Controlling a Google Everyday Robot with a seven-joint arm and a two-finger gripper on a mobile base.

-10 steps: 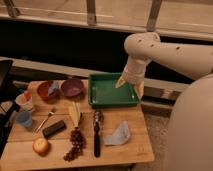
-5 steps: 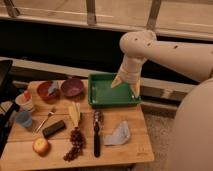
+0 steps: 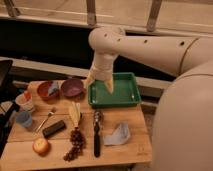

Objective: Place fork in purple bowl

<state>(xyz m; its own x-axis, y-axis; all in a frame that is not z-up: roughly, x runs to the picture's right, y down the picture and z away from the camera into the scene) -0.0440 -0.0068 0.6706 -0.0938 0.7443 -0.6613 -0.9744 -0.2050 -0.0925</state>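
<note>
Looming over everything is the robot's pale arm (image 3: 150,50), reaching in from the right and bending down over the wooden bench (image 3: 125,152). Towards the far right of the bench sits a green tray (image 3: 125,92), with nothing I can make out inside it. The claw (image 3: 99,86) hangs above the tray's left edge, its two fingers spread apart and pointing down, with nothing held between them.

Just left of the claw, at the far edge, stands the purple bowl (image 3: 72,88), and touching or almost touching its left side is a red-brown bowl (image 3: 48,90). Nearer the front, about the middle of the bench, a black-handled utensil (image 3: 96,134) lies pointing near to far. To its right rests a crumpled blue-grey cloth (image 3: 118,135); to its left is a bunch of dark grapes (image 3: 74,144), with a pale yellow item (image 3: 75,114) just beyond them that I can't identify.

Over on the left side there's a white cup (image 3: 25,100), a blue cup (image 3: 24,119) nearer than it, a small black block (image 3: 53,128) and an apple (image 3: 40,146) at the near corner.

The fork (image 3: 45,121) lies flat on the wood between the blue cup and the black block, slanted, well apart from the claw and nearer than both bowls.
</note>
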